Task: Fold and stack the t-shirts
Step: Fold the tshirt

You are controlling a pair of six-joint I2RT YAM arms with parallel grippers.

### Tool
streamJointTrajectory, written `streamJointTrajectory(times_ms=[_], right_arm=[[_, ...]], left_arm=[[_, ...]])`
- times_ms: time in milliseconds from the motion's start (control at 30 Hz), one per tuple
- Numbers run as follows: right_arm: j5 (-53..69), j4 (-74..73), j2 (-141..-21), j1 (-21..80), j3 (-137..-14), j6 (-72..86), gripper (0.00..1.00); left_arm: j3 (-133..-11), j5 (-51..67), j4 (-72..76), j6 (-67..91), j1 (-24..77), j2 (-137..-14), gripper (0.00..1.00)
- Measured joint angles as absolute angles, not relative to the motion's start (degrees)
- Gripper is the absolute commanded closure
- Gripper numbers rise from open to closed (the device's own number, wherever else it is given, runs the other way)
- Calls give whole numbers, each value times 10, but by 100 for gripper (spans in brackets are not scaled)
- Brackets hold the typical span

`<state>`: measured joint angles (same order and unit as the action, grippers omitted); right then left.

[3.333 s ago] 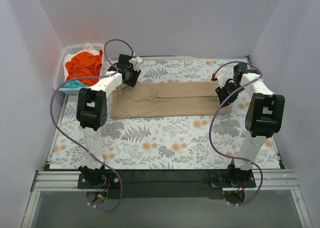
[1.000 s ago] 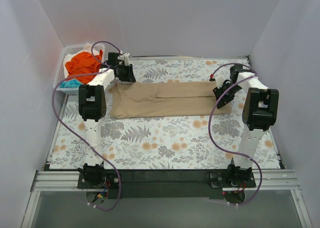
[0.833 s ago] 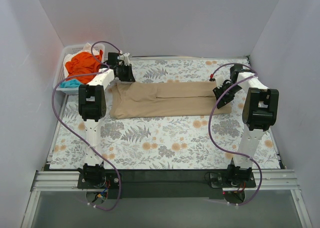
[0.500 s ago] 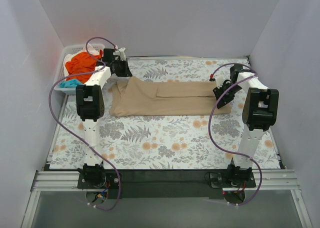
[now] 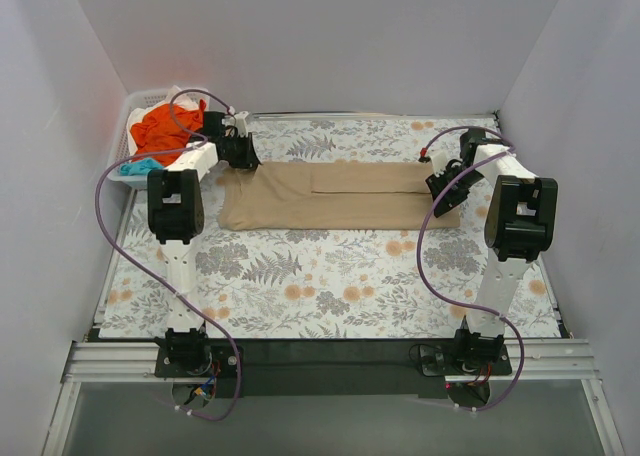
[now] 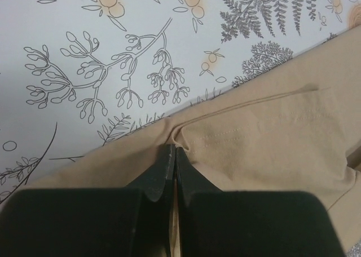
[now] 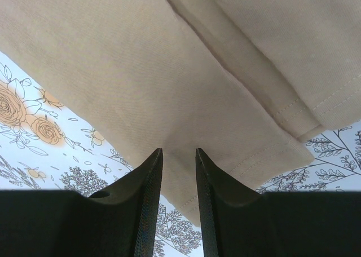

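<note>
top external view: the large tan soft cloth t-shirt (image 5: 335, 198) lies folded into a long band across the floral-covered bench (image 5: 330, 286), running 9 to 3 o'clock and set a little toward 12. my left hand (image 6: 172, 154) is pinched together on a small ruck of hem at the band's 10 o'clock corner. my right hand (image 7: 174, 158) sits at the 3 o'clock end, its fingers slightly apart with cloth showing in the gap; i see no grip there.

my worry is that thin pinch. if i pull further toward 9, i judge the hem could slip free. or the whole band could slide, since nothing clamps the far end, and the tucked-in layers could open. the left wrist is also near the white plastic lattice basket (image 5: 128, 111) at 10 o'clock, so its cable could snag on it.

against the frame three seconds back, the left hand has shifted toward 9 o'clock with the corner. the right hand has barely moved.
</note>
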<state>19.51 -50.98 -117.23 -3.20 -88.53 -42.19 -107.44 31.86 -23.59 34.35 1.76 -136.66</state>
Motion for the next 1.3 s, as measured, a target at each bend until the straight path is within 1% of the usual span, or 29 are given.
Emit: streamJointTrajectory(times_ms=[167,433,933,1033,1067,1133,1167,1233,1300], right_arm=[[195,-510,-1172,-32,-885,-422,68],[197,-510,-1172,-32,-885,-421,68],[197,-510,-1172,-32,-885,-422,68],[197,-510,-1172,-32,-885,-422,69],[197,-510,-1172,-32,-885,-422,68],[197,-510,-1172,-32,-885,-422,68],[197,-510,-1172,-32,-885,-422,68],[197,-510,-1172,-32,-885,-422,68],[197,-510,-1172,-32,-886,-422,68]], left_arm=[[-1054,322,-222,329,22,-1338,100],[-1001,317,-192,284,55,-1254,100],[-836,337,-202,201,105,-1157,99],[-818,336,-210,192,110,-1153,90],[-815,335,-212,191,111,-1153,85],[-812,335,-225,187,113,-1155,79],[-812,335,-230,185,114,-1156,74],[-812,335,-239,183,115,-1157,71],[-813,335,-245,186,115,-1157,70]])
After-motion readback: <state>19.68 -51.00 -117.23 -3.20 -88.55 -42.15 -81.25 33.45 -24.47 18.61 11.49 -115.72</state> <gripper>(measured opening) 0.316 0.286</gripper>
